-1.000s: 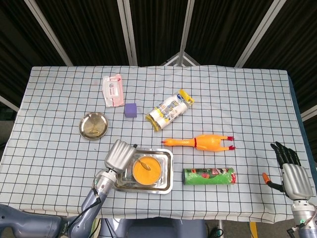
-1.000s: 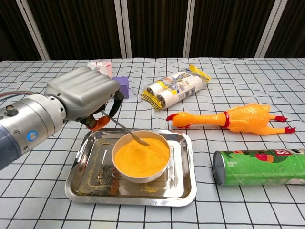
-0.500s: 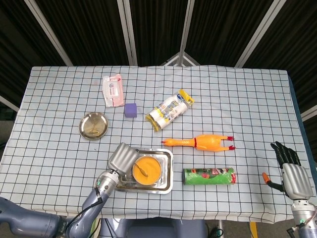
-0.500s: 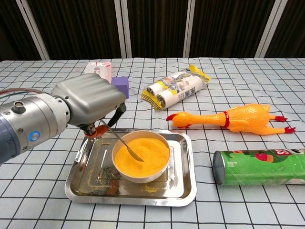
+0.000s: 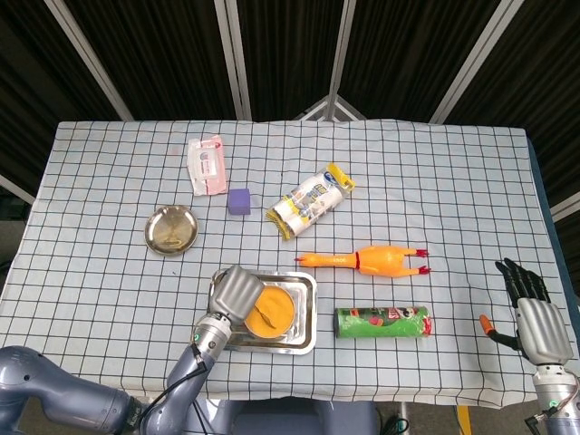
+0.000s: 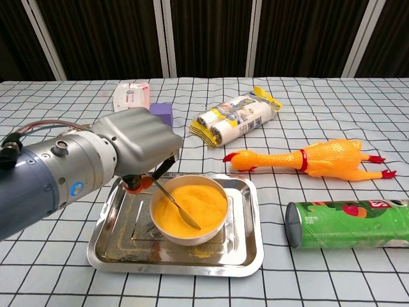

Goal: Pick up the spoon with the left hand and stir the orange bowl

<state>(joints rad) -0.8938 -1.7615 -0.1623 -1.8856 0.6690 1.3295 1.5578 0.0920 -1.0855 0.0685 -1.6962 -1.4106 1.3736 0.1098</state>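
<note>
The orange bowl, full of orange stuff, stands in a steel tray near the table's front. My left hand hovers just left of the bowl and grips a thin metal spoon. The spoon slants down to the right, its tip in the orange filling near the bowl's front. In the head view the hand covers the bowl's left part. My right hand is at the table's right front edge with its fingers apart, holding nothing.
A green chip can lies right of the tray. Behind it lies a rubber chicken. Further back are a snack packet, a purple cube and a pink pack. A small steel dish sits at the left.
My left hand has moved right and nearer the bowl. The spoon's tip has swept from the bowl's back rim through the filling to its front. The right hand has stayed still.
</note>
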